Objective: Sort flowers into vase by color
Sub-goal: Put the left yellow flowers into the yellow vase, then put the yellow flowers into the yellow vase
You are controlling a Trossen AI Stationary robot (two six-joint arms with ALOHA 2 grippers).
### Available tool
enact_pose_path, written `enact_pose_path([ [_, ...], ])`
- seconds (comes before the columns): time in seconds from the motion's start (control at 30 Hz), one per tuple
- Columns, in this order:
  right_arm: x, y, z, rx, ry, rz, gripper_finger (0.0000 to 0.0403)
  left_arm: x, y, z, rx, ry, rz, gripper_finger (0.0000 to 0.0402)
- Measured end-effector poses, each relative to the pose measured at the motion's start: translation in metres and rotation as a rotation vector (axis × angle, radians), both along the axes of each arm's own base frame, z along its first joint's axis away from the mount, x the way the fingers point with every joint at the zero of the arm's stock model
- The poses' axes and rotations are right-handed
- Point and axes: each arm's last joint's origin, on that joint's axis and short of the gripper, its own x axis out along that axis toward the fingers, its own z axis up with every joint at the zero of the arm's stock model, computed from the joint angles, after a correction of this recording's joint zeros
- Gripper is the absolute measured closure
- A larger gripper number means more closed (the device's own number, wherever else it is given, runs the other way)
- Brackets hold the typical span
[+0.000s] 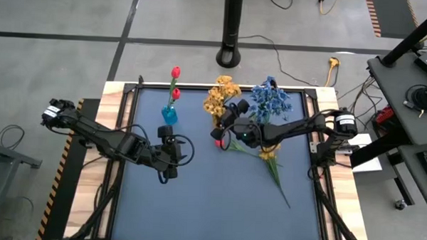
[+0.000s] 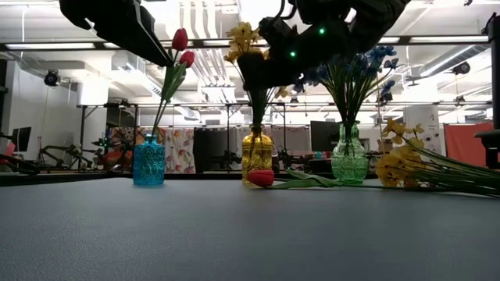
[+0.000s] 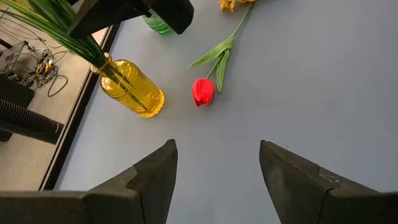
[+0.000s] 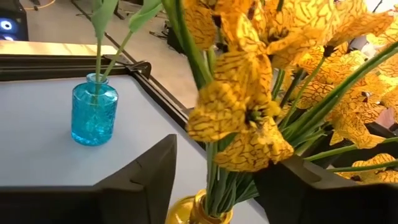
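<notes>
Above the yellow vase [image 1: 218, 119], my right gripper [image 4: 214, 180] stands parted around upright yellow flowers [image 4: 249, 118], stems down in the vase, while a red tulip [image 3: 203, 91] lies flat on the desk [image 1: 211, 198].

Robotics lab or workshop: open hall with concrete floor [image 1: 60, 15], ceiling strip lights [image 2: 47, 45], loose cables [image 1: 357, 86] at 2 o'clock of the bench [image 1: 218, 198], black-yellow hazard tape [image 1: 374, 17], more equipment beyond.

Bright, even overhead light, ceiling strips glaring behind; nearest yellow blossoms [image 4: 249, 118] blur slightly
</notes>
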Motion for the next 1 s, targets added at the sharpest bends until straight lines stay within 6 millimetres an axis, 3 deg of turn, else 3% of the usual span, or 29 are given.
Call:
enact_pose_path([
  [0.6,0.0,0.025,0.001,-0.019,-0.002,-0.014,0.0179,0.0,0.0,0.0,0.0,0.0,0.0,0.0191],
  [1.0,-0.008,0.047,0.021,-0.018,-0.058,0.03,0.0177,0.0,0.0,0.0,0.0,0.0,0.0,0.0191],
])
